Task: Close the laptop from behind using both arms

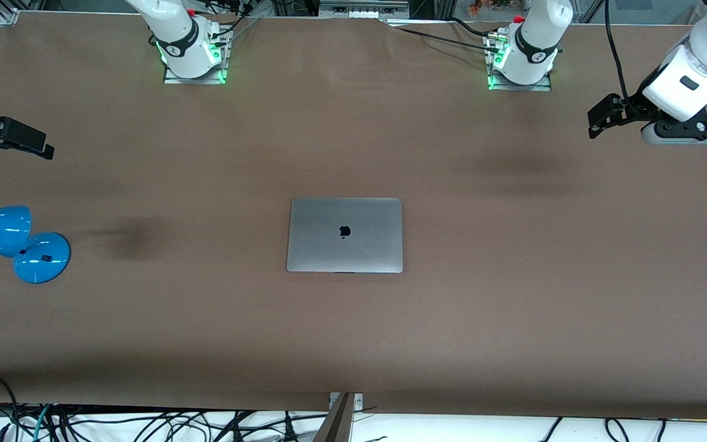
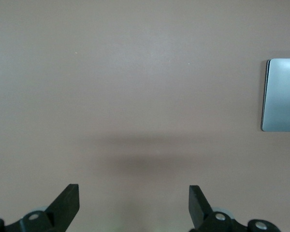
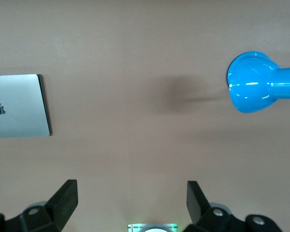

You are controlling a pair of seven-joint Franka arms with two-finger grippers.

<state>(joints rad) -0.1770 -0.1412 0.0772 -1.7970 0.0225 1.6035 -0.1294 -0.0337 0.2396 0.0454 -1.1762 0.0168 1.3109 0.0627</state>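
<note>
The laptop (image 1: 345, 235) lies shut and flat in the middle of the table, silver lid up with the dark apple logo showing. Part of it shows in the left wrist view (image 2: 281, 95) and in the right wrist view (image 3: 18, 106). My left gripper (image 1: 594, 126) hangs open and empty above the table near the left arm's end, well away from the laptop; in its own view (image 2: 134, 192) the jaws stand wide apart over bare table. My right gripper (image 1: 37, 146) hangs open and empty above the right arm's end, its jaws wide apart in its own view (image 3: 132, 189).
A blue lamp (image 1: 3, 230) with a round blue base (image 1: 42, 258) stands at the right arm's end, below the right gripper in the front view; its head shows in the right wrist view (image 3: 253, 82). Cables lie along the table's near edge (image 1: 145, 423).
</note>
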